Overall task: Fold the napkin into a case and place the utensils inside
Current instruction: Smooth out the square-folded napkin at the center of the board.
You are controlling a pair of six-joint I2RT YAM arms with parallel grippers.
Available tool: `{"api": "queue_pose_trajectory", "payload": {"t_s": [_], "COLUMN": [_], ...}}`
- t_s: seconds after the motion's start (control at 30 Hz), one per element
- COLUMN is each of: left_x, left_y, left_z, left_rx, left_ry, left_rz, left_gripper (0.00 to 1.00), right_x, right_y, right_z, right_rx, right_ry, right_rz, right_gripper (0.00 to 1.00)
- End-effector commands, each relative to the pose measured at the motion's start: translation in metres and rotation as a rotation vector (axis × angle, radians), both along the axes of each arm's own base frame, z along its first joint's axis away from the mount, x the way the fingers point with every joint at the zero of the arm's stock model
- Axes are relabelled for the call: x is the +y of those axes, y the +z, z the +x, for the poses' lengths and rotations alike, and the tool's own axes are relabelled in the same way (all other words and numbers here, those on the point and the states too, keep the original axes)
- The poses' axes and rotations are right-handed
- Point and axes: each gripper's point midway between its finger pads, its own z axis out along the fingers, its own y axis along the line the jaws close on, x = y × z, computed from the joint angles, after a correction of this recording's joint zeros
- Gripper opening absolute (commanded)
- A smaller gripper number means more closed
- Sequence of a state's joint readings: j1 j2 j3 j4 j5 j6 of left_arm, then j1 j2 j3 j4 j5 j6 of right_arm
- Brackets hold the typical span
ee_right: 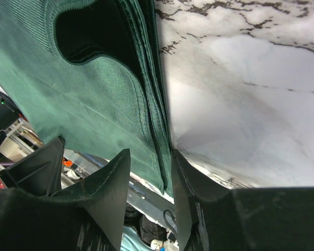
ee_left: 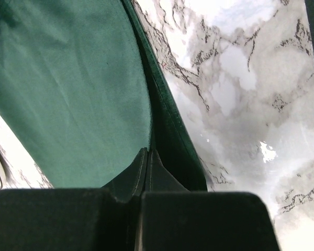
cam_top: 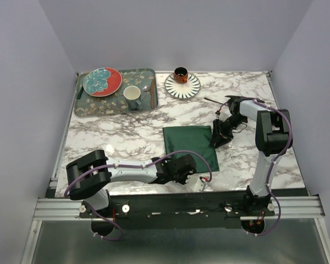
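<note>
Jaws of the left gripper (ee_left: 148, 159) are clenched on a pinch of the napkin (cam_top: 188, 144) at its 7 o'clock corner, the fingers meeting with cloth drawn up between them. Jaws of the right gripper (ee_right: 150, 151) stand partly apart and straddle the stacked hem at the napkin's 3 o'clock edge. Cloth lies in the gap but the fingers have not closed on it, so I judge it not yet a grasp. The napkin lies on the marble bench (cam_top: 126, 132) just toward 5 o'clock of centre, already doubled into a squarish pad, with a loose loop of cloth gaping near the right-hand gripper. The step in hand is judged to be a further fold to narrow the pad into a case. To do it well, both grips should rise together and level, carry the held edge across in one even sweep, and lay hem on hem so the layers do not slide or skew. The gaping loop needs flattening before release, or the pocket will set crooked. A slim black piece (cam_top: 212, 100) lies at 1 o'clock beyond the right arm, possibly one of the utensils; it is too small to confirm. A tray (cam_top: 93, 107) sits at 11 o'clock and a striped plate (cam_top: 190, 91) at 12 o'clock, both well apart from the work.
</note>
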State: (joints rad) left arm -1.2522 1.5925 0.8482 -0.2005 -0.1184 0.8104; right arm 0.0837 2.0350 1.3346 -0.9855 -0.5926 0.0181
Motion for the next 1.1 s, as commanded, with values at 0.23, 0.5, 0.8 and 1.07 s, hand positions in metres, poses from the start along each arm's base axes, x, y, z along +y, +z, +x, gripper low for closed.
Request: {"api": "queue_pose_trajectory", "payload": {"t_s": [0.23,0.5,0.8,1.07], "left_x": [0.002,-0.005,-0.017,0.015], "left_y": [0.002,0.002,0.069,0.154], "left_z": [-0.01,-0.009,-0.008,0.077], "left_rx": [0.023,0.023,0.264,0.863], "left_ry": [-0.056,-0.06,0.1,0.635], "left_rz": [-0.032,-0.047,-0.22,-0.632], "left_gripper": [0.0,0.0,0.92,0.99], "right_x": [-0.002,0.001,0.0,-0.01], "right_y": [-0.003,0.001,0.004,0.012], "right_z": [0.004,0.004,0.005,0.029], "right_rx": [0.002,-0.002,-0.005,-0.131], "right_ry": [0.008,0.009,0.011,0.059], "right_rz": [-0.02,0.007,-0.002,-0.059], "right_gripper": [0.51,0.55,0.54,0.53]}}
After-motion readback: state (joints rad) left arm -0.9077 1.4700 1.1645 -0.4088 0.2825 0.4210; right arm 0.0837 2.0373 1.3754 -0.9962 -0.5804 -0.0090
